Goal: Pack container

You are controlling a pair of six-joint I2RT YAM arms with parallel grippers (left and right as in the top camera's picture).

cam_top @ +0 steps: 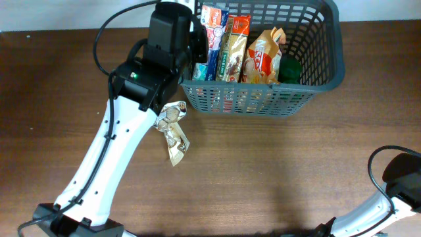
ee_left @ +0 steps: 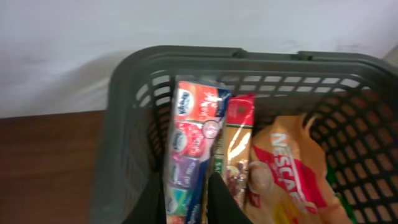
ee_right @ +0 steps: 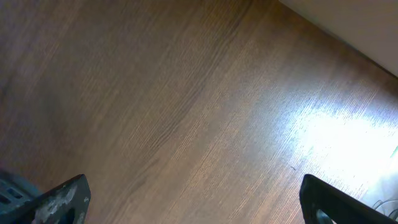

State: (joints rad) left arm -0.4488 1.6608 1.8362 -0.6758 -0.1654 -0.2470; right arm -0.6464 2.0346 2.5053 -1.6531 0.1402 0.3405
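Observation:
The dark grey basket (cam_top: 329, 72) stands at the back of the table, right of centre. It holds a blue and red packet (cam_top: 212, 39), a green and gold packet (cam_top: 233, 49), an orange Nescafe pouch (cam_top: 262, 59) and a green item (cam_top: 289, 69). My left gripper (ee_left: 189, 205) is high above the basket's left end (ee_left: 118, 143). Its fingers are closed and empty above the blue and red packet (ee_left: 189, 140), which stands on edge against the left wall. My right gripper (ee_right: 193, 199) is open and empty above bare table.
A crinkled gold and clear packet (cam_top: 173, 135) lies on the wooden table in front of the basket's left corner, beside the left arm (cam_top: 112, 151). The right arm (cam_top: 401, 178) sits at the front right corner. A white wall runs behind the basket.

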